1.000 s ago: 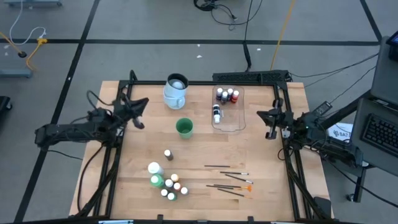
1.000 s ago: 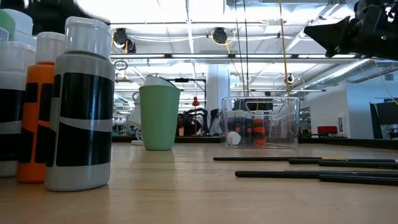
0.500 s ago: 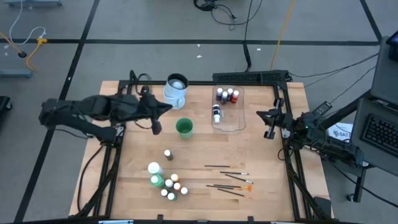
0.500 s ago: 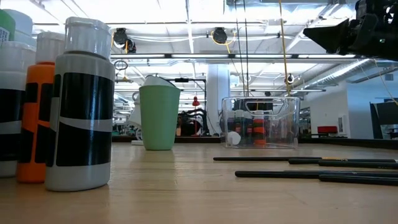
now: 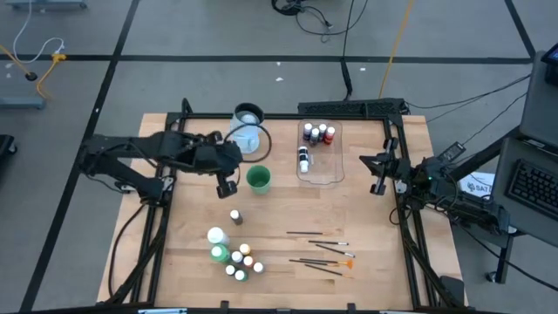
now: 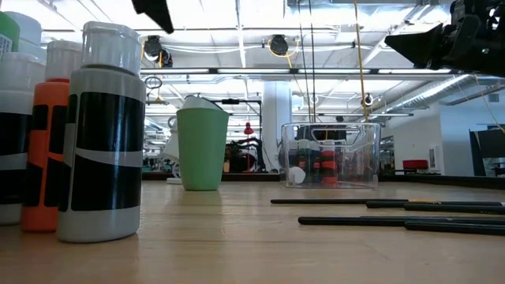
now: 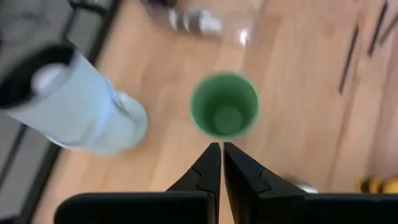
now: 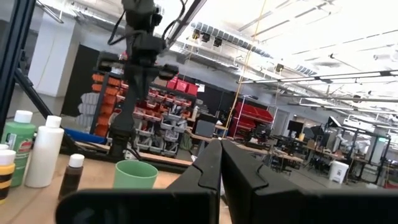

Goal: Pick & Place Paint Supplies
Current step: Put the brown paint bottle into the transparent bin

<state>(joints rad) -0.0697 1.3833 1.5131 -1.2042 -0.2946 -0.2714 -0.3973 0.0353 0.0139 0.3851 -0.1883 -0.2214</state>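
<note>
Left gripper (image 5: 227, 187) above the table beside the green cup (image 5: 258, 179), fingers pressed together, empty.
Right gripper (image 5: 378, 187) waits at the table's right edge, also closed. Small paint bottles (image 5: 237, 260) cluster near the front, brushes (image 5: 321, 254) to their right, a few bottles in the clear tub (image 5: 319, 155). No label print is readable.

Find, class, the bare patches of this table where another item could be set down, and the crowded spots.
Free: the strip between the green cup and the brushes, right of the lone bottle; also the left edge beside the bottle cluster. Crowded: the jug, cup and tub at the far side.
</note>
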